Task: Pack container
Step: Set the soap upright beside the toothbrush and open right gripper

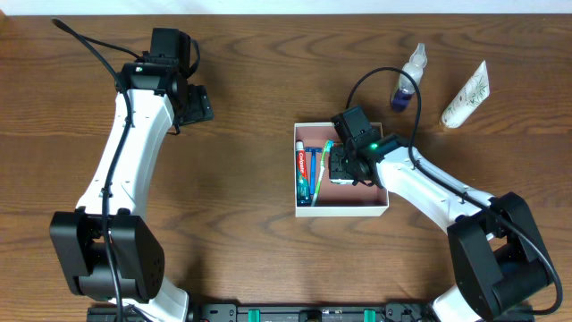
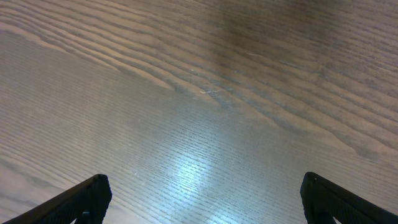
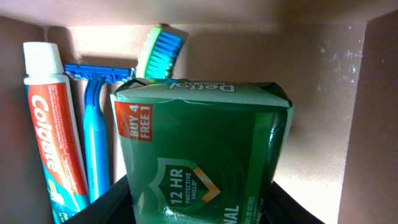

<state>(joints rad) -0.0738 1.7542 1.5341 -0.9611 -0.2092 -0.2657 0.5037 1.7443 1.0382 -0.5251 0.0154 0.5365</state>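
Observation:
The container [image 1: 379, 208] is a shallow white-walled box with a pinkish-brown inside, at the table's middle right. In it lie a red Colgate toothpaste tube [image 1: 303, 169], a blue razor [image 3: 94, 137] and a green-and-blue toothbrush [image 1: 323, 161]. My right gripper [image 1: 340, 168] is inside the box, shut on a green soap packet [image 3: 199, 149], which it holds just above the box floor [image 3: 311, 143]. My left gripper [image 2: 202, 202] is open and empty over bare wood at the far left.
A small spray bottle with purple liquid [image 1: 407, 82] and a white patterned tube [image 1: 466, 97] lie on the wooden table [image 1: 241, 233] behind and to the right of the box.

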